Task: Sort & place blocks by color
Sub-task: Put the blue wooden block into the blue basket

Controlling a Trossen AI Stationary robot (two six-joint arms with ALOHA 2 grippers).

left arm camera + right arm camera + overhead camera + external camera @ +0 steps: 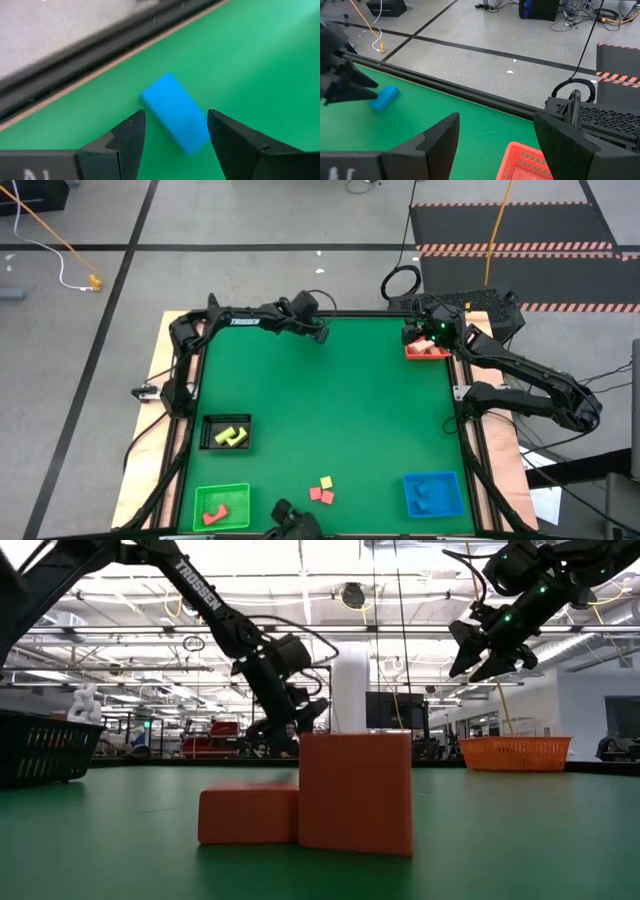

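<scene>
Green table: at its far edge the left gripper hangs spread wide around a blue block, not gripping, while the right gripper hovers wide open and empty above a red tray.

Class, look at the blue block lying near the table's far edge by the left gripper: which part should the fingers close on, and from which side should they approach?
Grip the blue block across its two long faces, from above. It lies flat on the green mat, a short bar, and the open left gripper already straddles its narrow width.
</scene>
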